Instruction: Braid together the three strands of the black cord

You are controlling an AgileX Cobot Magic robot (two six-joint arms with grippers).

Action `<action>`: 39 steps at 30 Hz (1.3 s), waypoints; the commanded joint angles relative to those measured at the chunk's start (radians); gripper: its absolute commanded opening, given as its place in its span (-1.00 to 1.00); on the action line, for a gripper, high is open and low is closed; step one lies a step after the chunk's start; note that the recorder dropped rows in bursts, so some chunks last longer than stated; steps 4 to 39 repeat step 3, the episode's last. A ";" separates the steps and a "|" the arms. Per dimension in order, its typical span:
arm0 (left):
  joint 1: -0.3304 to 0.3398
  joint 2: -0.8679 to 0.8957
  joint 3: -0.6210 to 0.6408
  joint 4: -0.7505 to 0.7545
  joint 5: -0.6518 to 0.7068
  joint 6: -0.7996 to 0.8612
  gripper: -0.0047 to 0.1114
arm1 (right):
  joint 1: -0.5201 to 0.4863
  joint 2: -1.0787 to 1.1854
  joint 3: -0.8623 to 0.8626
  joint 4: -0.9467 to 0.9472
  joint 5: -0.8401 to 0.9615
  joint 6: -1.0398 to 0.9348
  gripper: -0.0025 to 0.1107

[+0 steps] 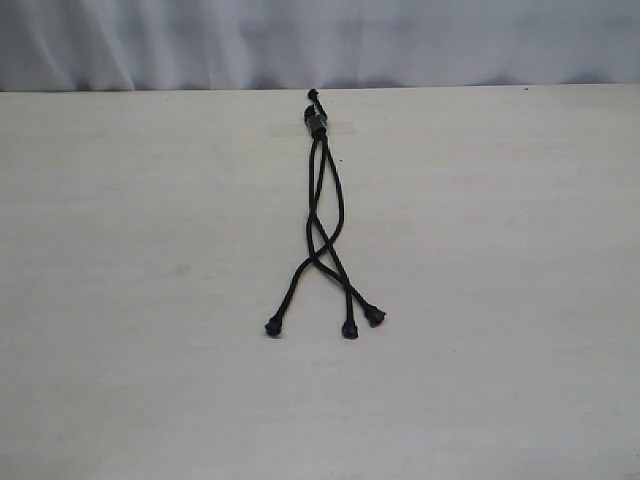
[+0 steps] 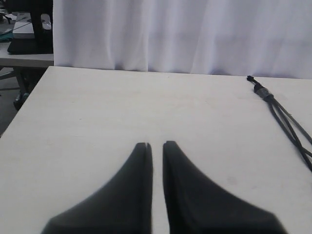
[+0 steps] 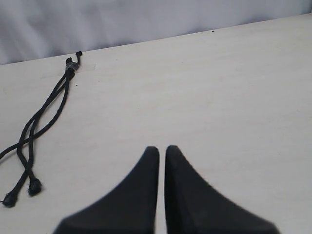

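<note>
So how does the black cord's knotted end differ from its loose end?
The thin black cord's knotted end is one tight bundle with a grey band; the loose end splays into three separate knobby tips. The knotted end sits by the pale table's edge near the white curtain; the loose end lies nearer the table's middle. Both lie flat, untouched by the left claw or right claw.

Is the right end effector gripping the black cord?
No; the right end effector sits over the table, apart from the black cord.
</note>
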 commanded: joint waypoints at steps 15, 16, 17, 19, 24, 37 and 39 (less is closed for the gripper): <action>0.001 -0.003 0.004 -0.009 -0.013 -0.001 -0.76 | -0.007 -0.003 0.004 0.002 -0.015 0.003 -0.88; 0.001 -0.003 0.004 -0.009 -0.013 -0.001 -0.76 | -0.007 -0.003 0.004 0.002 -0.015 0.003 -0.88; 0.001 -0.003 0.004 -0.009 -0.013 -0.001 -0.76 | -0.007 -0.003 0.004 0.002 -0.015 0.003 -0.88; 0.001 -0.003 0.004 -0.009 -0.013 -0.001 -0.76 | -0.007 -0.003 0.004 0.002 -0.015 0.003 -0.88; 0.001 -0.003 0.004 -0.009 -0.013 -0.001 -0.76 | -0.007 -0.003 0.004 0.002 -0.015 0.003 -0.88; 0.001 -0.003 0.004 -0.009 -0.013 -0.001 -0.76 | -0.007 -0.003 0.004 0.002 -0.015 0.003 -0.88; 0.001 -0.003 0.004 -0.009 -0.013 -0.001 -0.76 | -0.007 -0.003 0.004 0.002 -0.015 0.003 -0.88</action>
